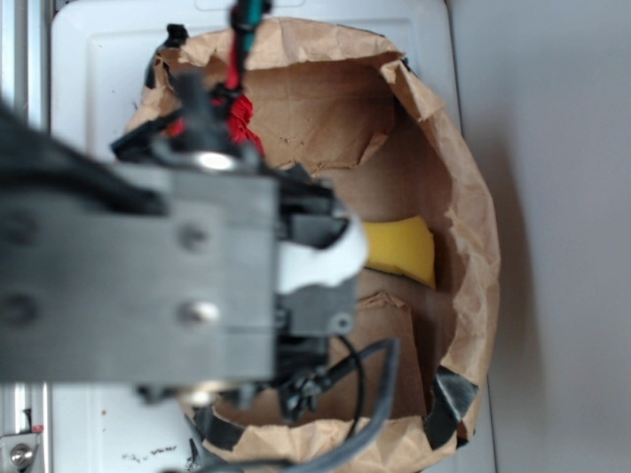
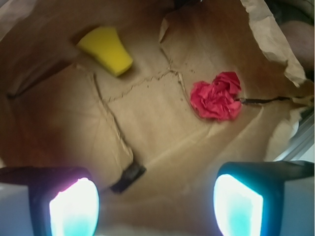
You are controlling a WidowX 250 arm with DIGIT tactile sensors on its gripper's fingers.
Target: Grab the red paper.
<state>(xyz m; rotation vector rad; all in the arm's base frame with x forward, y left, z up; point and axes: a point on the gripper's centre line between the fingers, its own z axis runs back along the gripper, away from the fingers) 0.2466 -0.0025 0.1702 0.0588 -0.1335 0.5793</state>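
Note:
The red paper (image 2: 216, 96) is a crumpled, rose-like wad lying on the brown floor of the opened bag, ahead and to the right in the wrist view. My gripper (image 2: 155, 199) is open and holds nothing. Its two pale fingertips (image 2: 74, 206) sit wide apart at the bottom of that view, well short of the wad and above the bag floor. From the exterior camera only a sliver of the red paper (image 1: 248, 123) shows beside the arm (image 1: 138, 276), which hides the fingers.
A yellow sponge (image 2: 106, 49) lies ahead on the left, also seen in the exterior view (image 1: 399, 246). The brown paper bag (image 1: 463, 197) has raised, crumpled walls all round. A strip of black tape (image 2: 128, 177) sits on the bag floor between the fingers.

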